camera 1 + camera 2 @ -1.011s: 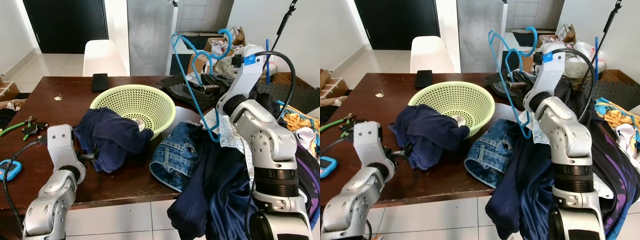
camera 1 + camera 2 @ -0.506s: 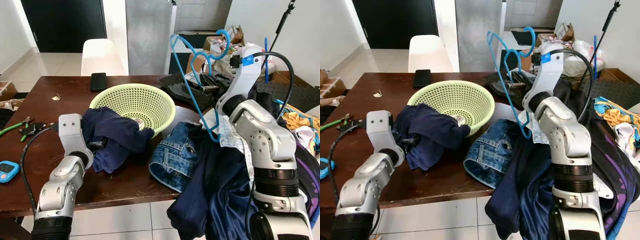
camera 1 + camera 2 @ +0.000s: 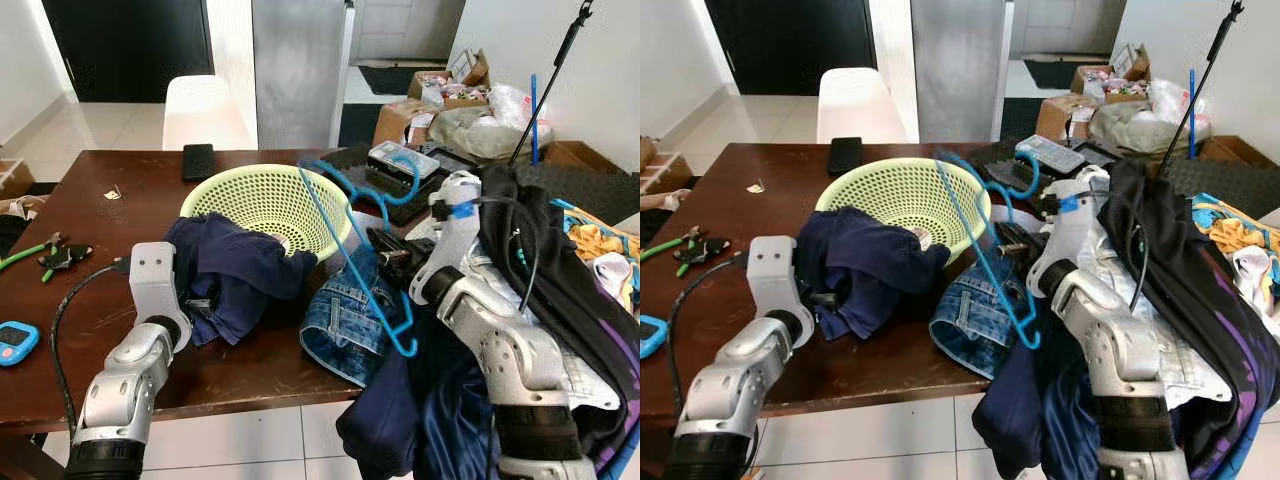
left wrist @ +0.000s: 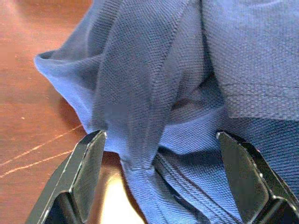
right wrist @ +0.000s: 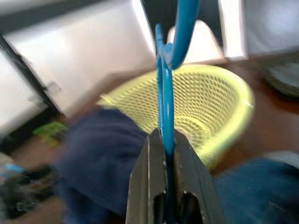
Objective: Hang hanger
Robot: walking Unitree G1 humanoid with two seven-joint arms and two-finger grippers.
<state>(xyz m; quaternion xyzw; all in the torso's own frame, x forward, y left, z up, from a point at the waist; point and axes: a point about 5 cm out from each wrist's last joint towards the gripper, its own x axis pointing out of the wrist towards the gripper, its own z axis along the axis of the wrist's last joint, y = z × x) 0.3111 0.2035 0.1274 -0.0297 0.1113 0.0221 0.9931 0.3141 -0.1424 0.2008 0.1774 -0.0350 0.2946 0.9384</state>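
Blue plastic hanger (image 3: 352,250) is clamped in the right tool (image 5: 168,154), slanting over the jeans (image 3: 345,315) beside the green basket (image 3: 262,205). Left tool (image 4: 159,172) is spread wide on the worktop (image 3: 90,260), its fingers (image 4: 86,163) straddling the navy shirt (image 3: 235,275).

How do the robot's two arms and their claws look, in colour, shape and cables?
Both arms are silver with rounded joints and dark rings. A black cable loops along each. The right arm carries a small blue marking near the wrist. The left claw and right claw have long black fingers.
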